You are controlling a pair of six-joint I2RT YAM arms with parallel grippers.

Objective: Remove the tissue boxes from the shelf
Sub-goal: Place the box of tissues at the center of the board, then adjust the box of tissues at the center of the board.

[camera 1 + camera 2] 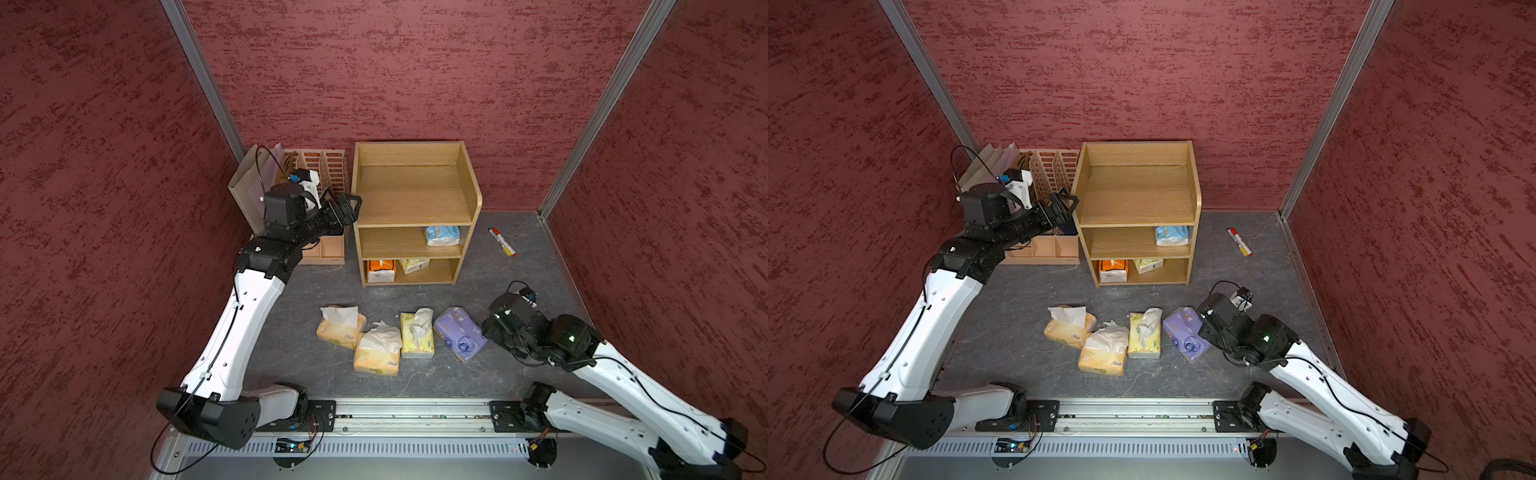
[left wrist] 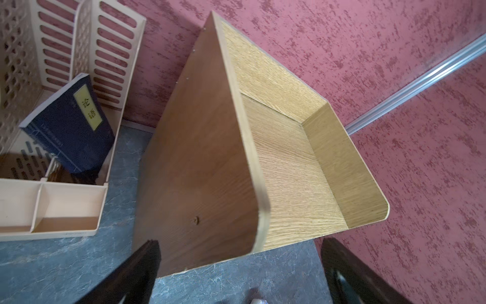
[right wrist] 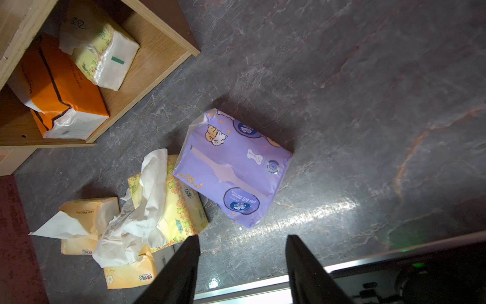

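currently the right gripper hangs low over the grey table, jaws apart with a clear gap and nothing between them.

the purple pack lies flat just ahead of the fingertips, not touched. beside it, further from the gripper, lies the opened pale yellow pack with tissue spilling out. whether it touches the purple pack, i cannot tell. past that come the nearer orange-yellow pack and the farther orange-yellow pack, both partly under loose tissue. that makes four packs out, in a rough row in front of the shelf.

further out, the shelf's bottom tier holds the orange-and-white pack and the second pale yellow pack side by side. in a top view the light blue pack sits on the middle tier, at the end nearer my right arm. the top tier is bare.

the left gripper is wide open and empty. it is raised beside the shelf's upper side panel, on the file organizer side, well away from any pack.

my estimate: four of seven removed, three left, so just past half. the bottom-tier pair looks like it will need a low, flat reach under the tier above.
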